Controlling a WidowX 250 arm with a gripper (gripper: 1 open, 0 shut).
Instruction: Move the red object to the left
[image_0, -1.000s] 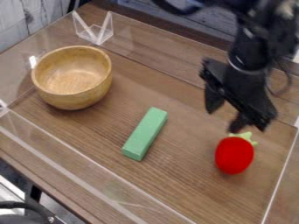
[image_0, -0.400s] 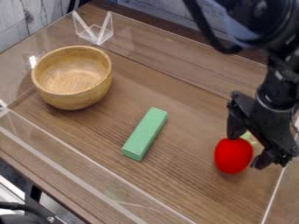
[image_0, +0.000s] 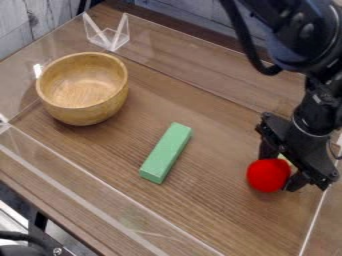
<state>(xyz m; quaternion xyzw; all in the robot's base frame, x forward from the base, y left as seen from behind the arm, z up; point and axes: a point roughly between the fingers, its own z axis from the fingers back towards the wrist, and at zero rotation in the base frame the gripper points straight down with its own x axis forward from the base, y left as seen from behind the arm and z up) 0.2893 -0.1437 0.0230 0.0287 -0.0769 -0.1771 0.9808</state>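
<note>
Your claw (image_0: 297, 165) sits low around the red strawberry (image_0: 269, 175) at the tabletop's (image_0: 107, 170) right edge, jaws partly open, grip unconfirmed: get both fingers square on it, then carry it left past the green block (image_0: 166, 153).

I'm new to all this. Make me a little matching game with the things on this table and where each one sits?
Things:
1. wooden bowl
2. green block
3. red toy fruit
4. gripper

Places:
a. right side, at the gripper
b. middle of the table
c. lowered around the red fruit
d. far left

Pairs: 1-d, 2-b, 3-a, 4-c
</note>
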